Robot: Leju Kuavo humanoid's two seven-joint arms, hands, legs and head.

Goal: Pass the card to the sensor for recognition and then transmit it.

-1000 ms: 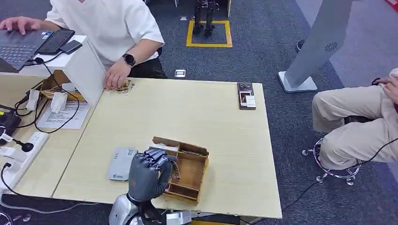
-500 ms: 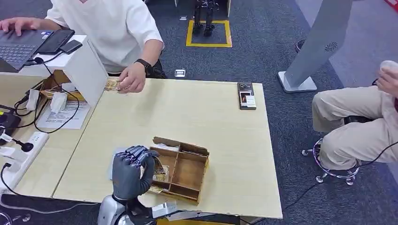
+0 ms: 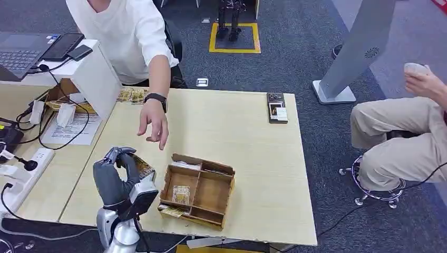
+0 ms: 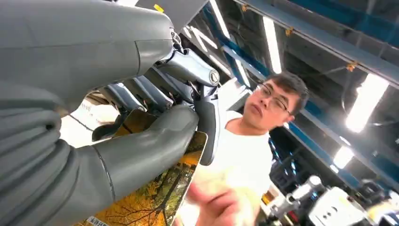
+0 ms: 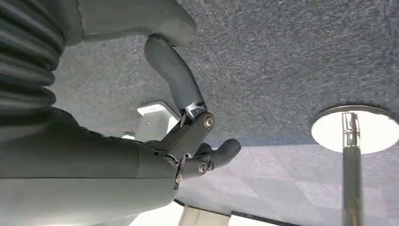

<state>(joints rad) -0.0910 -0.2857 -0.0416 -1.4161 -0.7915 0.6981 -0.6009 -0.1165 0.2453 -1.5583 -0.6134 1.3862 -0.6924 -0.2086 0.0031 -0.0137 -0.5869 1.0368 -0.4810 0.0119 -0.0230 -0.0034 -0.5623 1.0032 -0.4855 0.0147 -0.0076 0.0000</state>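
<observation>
Left hand: my left hand (image 3: 117, 179) is raised above the near-left part of the wooden table (image 3: 237, 132), its thumb and fingers (image 4: 207, 127) pinching a card (image 3: 141, 167).
Card: printed with yellow autumn trees, it sits clamped in my grip and tilts toward the person across the table; the left wrist view shows its picture face beneath my thumb.
Right hand: my right hand (image 5: 188, 141) hangs over grey carpet, fingers loosely curled in and holding nothing.
Card box: a wooden box (image 3: 197, 191) with compartments stands just beside my left hand, one more card (image 3: 181, 193) lying in a middle compartment and another (image 3: 171, 212) at its near edge.
Person: someone in a white T-shirt reaches a hand (image 3: 153, 124) out over the table toward my raised card, near it but apart from it.
Far edge: a small dark device (image 3: 277, 107) lies by the table's far right side.
Sensor: I cannot tell where it is.
</observation>
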